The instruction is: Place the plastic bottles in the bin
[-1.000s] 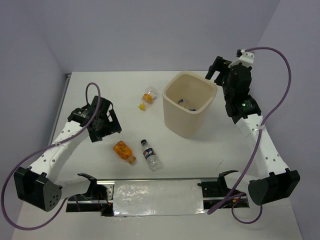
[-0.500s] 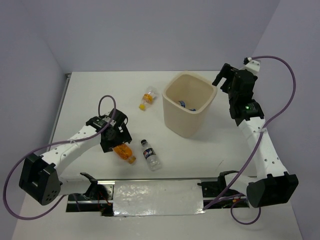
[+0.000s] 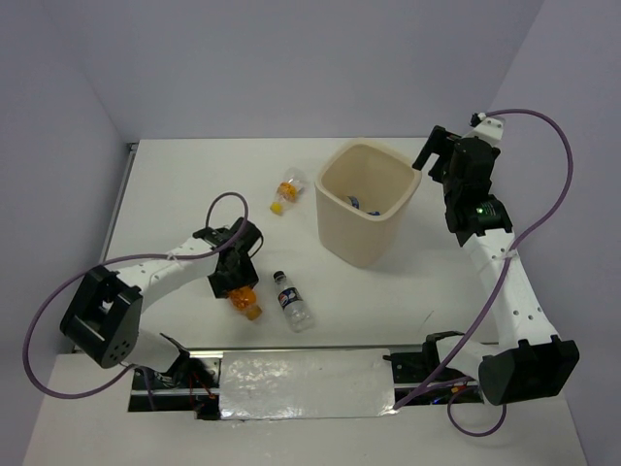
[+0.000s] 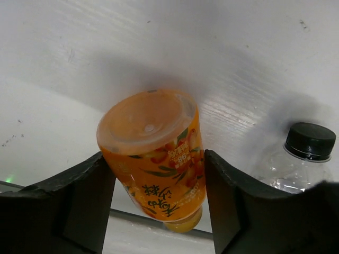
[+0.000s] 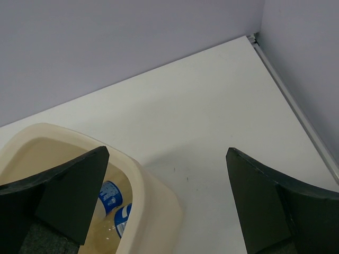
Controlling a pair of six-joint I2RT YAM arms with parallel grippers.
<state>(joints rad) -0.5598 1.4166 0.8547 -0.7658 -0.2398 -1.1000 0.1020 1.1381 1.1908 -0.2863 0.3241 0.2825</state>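
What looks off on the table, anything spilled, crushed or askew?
Nothing spilled. The orange bottle, dark-cap bottle and yellow-cap bottle all lie on their sides outside the bin. The yellow-cap one looks crumpled, though it is too small to be sure. The left gripper grips the orange bottle across its body.

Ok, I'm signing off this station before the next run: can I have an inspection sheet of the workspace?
Surface: white table, lightly scuffed.
Job's things: orange bottle, dark-capped bottle and yellow-capped bottle lie on the table; bin upright, two blue-labelled items inside.
Clutter: nothing seen.
End effectors: left end effector closed on the orange bottle; right end effector open, by the bin's rim.
Cables: purple cables loop free off both arms.
Surroundings: lilac walls; nothing else seen.
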